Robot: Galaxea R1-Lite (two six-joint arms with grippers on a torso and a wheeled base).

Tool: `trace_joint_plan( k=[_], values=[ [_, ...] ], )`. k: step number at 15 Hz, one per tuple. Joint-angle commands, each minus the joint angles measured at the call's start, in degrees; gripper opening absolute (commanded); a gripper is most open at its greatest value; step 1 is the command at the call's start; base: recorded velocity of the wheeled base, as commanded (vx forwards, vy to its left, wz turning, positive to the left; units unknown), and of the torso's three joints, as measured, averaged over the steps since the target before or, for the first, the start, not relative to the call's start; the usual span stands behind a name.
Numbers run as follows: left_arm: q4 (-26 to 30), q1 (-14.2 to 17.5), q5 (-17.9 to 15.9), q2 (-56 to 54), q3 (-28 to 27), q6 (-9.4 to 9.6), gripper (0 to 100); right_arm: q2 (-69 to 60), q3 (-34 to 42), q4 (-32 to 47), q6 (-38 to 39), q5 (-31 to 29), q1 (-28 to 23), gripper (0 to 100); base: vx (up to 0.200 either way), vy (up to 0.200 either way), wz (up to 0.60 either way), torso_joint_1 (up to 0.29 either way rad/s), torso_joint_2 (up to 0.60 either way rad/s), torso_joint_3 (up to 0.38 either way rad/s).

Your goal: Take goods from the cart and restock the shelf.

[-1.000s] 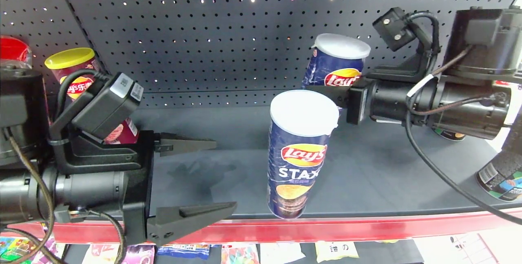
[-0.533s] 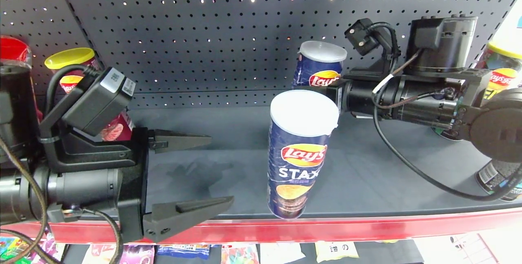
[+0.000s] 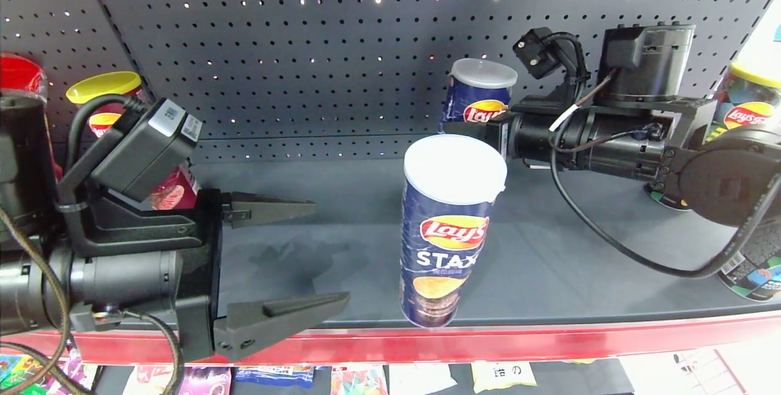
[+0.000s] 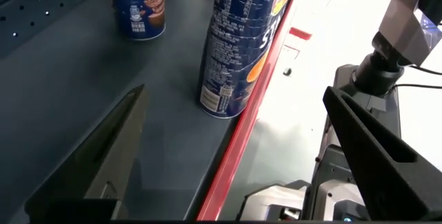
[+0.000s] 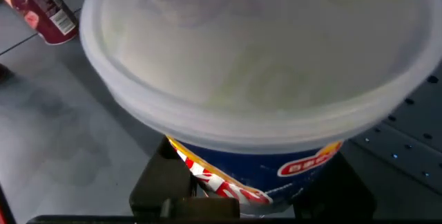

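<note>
Head view, right claw clamps rear can (base behind front can)

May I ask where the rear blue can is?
Head view, right of centre: the rear blue can is at the shelf's back, in the right pincer, behind the front can.

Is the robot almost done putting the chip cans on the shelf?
Done: the front can stands at the edge of the shelf.
In hand: the right gripper grips the back can near the pegboard and has not yet let go.
Left: the left gripper is open and empty, ready for more. How many goods remain, I cannot tell.
</note>
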Motion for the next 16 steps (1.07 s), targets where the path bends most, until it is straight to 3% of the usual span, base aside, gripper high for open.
trace_joint_plan(
  k=[1, 8, 9, 16],
  values=[
    [0.0, 0.3, -0.1, 0.2, 0.1, 0.02, 100, -0.2, 0.7, -0.1, -0.1, 0.1, 0.3, 0, 0.000, 0.000, 0.00, 0.000, 0.00, 0.000],
    [0.0, 0.3, -0.1, 0.3, 0.2, 0.02, 100, -0.2, 1.0, -0.1, -0.7, 0.2, 0.9, 0, 0.000, 0.000, 0.00, 0.000, 0.00, 0.000],
    [0.0, 0.3, -0.1, 0.3, 0.2, 0.02, 100, -0.2, 1.0, -0.1, -0.7, 0.2, 1.0, 100, 0.000, 0.000, 0.00, 0.000, 0.00, 0.000],
    [0.0, 0.3, -0.1, 0.4, 0.3, 0.02, 100, -2.2, 3.8, -0.1, -0.6, 0.1, 1.0, 100, 0.000, 0.000, 0.00, 0.000, 0.00, 0.000]
  ],
)
